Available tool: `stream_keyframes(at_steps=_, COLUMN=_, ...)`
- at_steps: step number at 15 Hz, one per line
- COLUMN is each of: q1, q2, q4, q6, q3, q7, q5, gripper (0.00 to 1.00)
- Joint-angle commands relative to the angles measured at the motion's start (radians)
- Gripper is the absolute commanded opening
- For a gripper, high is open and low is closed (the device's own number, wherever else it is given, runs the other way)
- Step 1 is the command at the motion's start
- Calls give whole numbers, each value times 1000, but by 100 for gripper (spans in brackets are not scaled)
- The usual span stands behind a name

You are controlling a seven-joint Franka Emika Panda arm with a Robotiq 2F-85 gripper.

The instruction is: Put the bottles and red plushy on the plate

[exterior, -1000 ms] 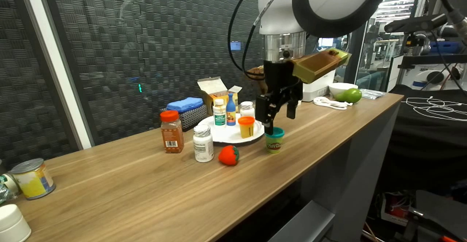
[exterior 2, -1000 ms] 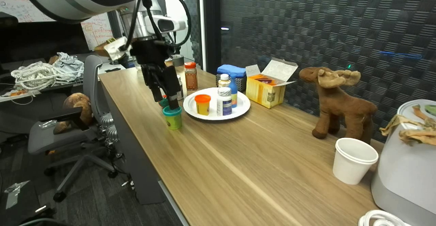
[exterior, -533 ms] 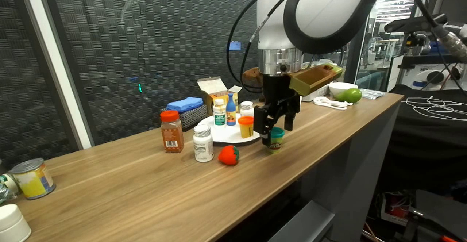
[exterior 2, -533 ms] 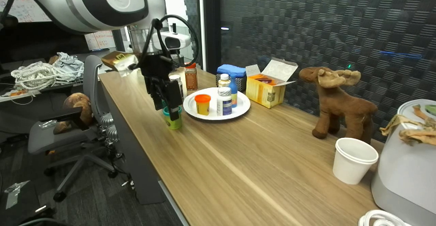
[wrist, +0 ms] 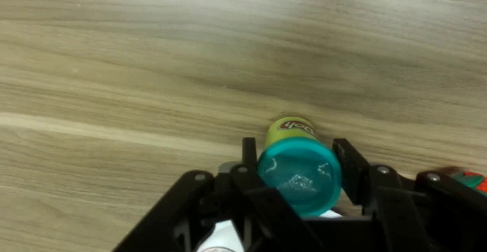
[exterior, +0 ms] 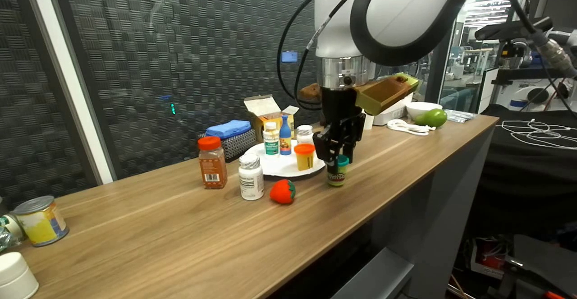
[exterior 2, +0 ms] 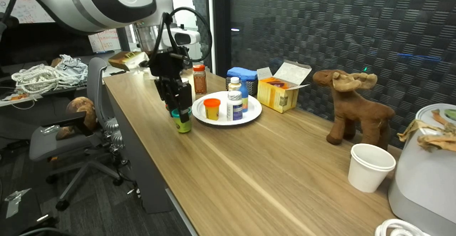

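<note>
Grip and Transfer Check

The fingers (wrist: 352, 172) are drawn in on a green tub (wrist: 299, 160), one at each side of its teal lid (wrist: 300, 179), and appear to pinch it. The tub is off the plate (exterior 2: 253, 108), just beside it; its base rests on the desk (exterior: 180, 245).

Handling (estimated): light, stiff-walled, smooth; not fragile. Hold the body immediately below the lid, fingers square to the wall. A hold on the lid alone may slip or pull it off.

Change over the last half second: the fingers have drawn together from a wider spread, and the tub has shifted slightly toward the plate. The orange-lidded tub (exterior 2: 212, 110) and blue bottle (exterior: 285, 139) on the plate have not moved.

Outward of the grasp, the red plushy (exterior: 282, 192) lies on the desk near the tub, with a white bottle (exterior: 251, 179) beside it; both remain to be loaded. Expect the plushy to be soft; grip it across the widest part.
</note>
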Motion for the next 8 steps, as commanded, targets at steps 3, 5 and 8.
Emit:
stream_keyframes(at_steps=3, q1=24, q2=-39, q4=85, q6=-71, q3=19, q7=4, q5=-30, gripper=28)
stream_keyframes(at_steps=5, q1=32, q2=-22, q4=139, q6=-88, q3=29, q7=-12, q5=-32, gripper=28)
stream_keyframes(at_steps=8, q1=39, q2=21, q4=217, q6=-73, q3=36, q7=-53, q5=-18, gripper=28)
